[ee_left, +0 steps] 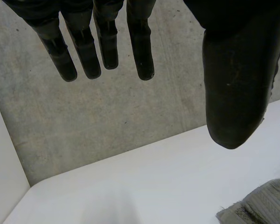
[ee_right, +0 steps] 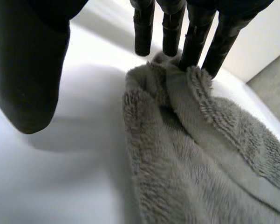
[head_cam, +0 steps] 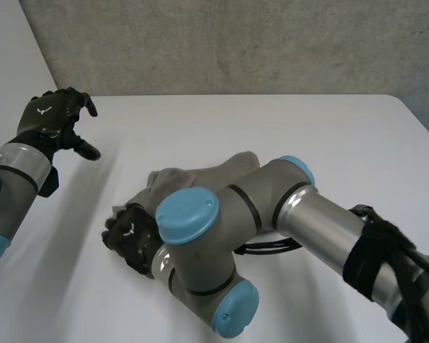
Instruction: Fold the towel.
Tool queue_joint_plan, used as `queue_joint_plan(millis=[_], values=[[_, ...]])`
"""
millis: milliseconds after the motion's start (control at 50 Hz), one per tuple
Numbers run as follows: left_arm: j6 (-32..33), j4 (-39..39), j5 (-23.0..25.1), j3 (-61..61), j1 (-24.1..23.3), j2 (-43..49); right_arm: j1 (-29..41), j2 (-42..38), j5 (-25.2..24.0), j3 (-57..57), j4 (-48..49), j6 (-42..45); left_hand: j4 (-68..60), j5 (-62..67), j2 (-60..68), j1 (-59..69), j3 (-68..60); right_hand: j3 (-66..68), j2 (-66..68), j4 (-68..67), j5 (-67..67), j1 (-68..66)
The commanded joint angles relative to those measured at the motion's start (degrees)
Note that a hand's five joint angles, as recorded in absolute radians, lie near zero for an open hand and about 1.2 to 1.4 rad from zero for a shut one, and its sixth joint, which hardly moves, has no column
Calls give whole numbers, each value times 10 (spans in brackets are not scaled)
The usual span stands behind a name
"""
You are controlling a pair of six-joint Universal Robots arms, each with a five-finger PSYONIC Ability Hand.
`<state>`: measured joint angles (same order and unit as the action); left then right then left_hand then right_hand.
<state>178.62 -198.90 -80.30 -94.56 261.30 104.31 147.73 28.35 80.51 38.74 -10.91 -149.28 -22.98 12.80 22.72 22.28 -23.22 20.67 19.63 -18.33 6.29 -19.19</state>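
A grey towel point(head_cam: 207, 175) lies bunched in the middle of the white table point(head_cam: 285, 121), partly hidden by my right arm point(head_cam: 271, 207). My right hand point(head_cam: 130, 238) sits at the towel's left end, low over the table. In the right wrist view the fingers point(ee_right: 195, 42) are straight, and their tips touch a folded edge of the towel point(ee_right: 191, 154); the thumb stays apart over bare table. My left hand point(head_cam: 50, 118) hovers open at the far left, away from the cloth. A towel corner point(ee_left: 263, 205) shows beyond the left hand's thumb point(ee_left: 233, 84).
A concrete wall point(head_cam: 235, 43) stands behind the table's far edge. The table's right edge runs down at the far right point(head_cam: 421, 128). Bare tabletop lies between the left hand and the towel and behind it.
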Motion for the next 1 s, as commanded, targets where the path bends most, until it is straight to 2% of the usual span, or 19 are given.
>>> queue_joint_plan(millis=[20,140,300,360,400,520,540,560,580,600,620,640,660,680,720,920,1000], values=[[2,0,1,0,-6,1,-24,26,27,18,-6,0,10,-8,-7,-3,12,-60,-50,37,-17,46],[2,0,1,-4,-9,3,-51,71,25,56,-5,-2,10,-8,-7,-3,12,-66,-55,42,-22,51],[4,0,16,-15,-28,1,-110,174,14,139,0,-39,2,0,1,6,4,-66,-55,42,-22,51],[6,1,27,-19,-47,2,-141,206,-1,172,0,-66,-2,4,4,9,1,-66,-55,42,-22,51],[6,2,32,-19,-56,3,-169,225,-28,200,-2,-87,-2,4,4,9,1,-66,-55,42,-22,51],[8,2,37,-28,-79,3,-198,246,-69,241,-4,-105,-2,4,4,9,1,-54,-43,30,-10,39],[8,2,36,-29,-81,2,-205,253,-83,255,-4,-109,-2,4,4,9,1,0,10,-23,43,-14],[8,2,36,-29,-81,2,-208,258,-96,269,-2,-110,-2,4,4,9,1,177,187,-200,220,-191],[8,1,36,-29,-81,2,-208,258,-96,269,-2,-110,-2,4,4,9,1,178,189,-202,222,-193],[8,1,36,-29,-81,1,-210,262,-106,280,1,-111,0,2,3,7,2,272,282,-295,315,-286],[8,1,36,-29,-81,1,-210,262,-106,280,1,-111,0,2,3,7,2,273,283,-296,316,-287],[8,1,35,-29,-81,1,-210,264,-115,284,3,-112,0,2,3,7,2,263,273,-286,306,-277],[8,1,35,-29,-81,1,-208,264,-117,281,4,-113,0,2,3,7,2,181,191,-204,225,-196],[8,0,35,-29,-81,1,-208,264,-117,281,4,-113,1,0,1,6,4,180,190,-204,224,-195],[8,0,34,-29,-80,1,-203,265,-117,275,4,-113,1,0,1,6,4,-107,-96,83,-63,92],[5,-1,31,-29,-74,0,-199,309,-115,267,4,-121,3,-1,-1,4,6,-107,-96,83,-63,92],[4,-1,33,-29,-78,0,-204,343,-116,269,6,-173,3,-1,-1,4,6,-107,-96,83,-63,92]])
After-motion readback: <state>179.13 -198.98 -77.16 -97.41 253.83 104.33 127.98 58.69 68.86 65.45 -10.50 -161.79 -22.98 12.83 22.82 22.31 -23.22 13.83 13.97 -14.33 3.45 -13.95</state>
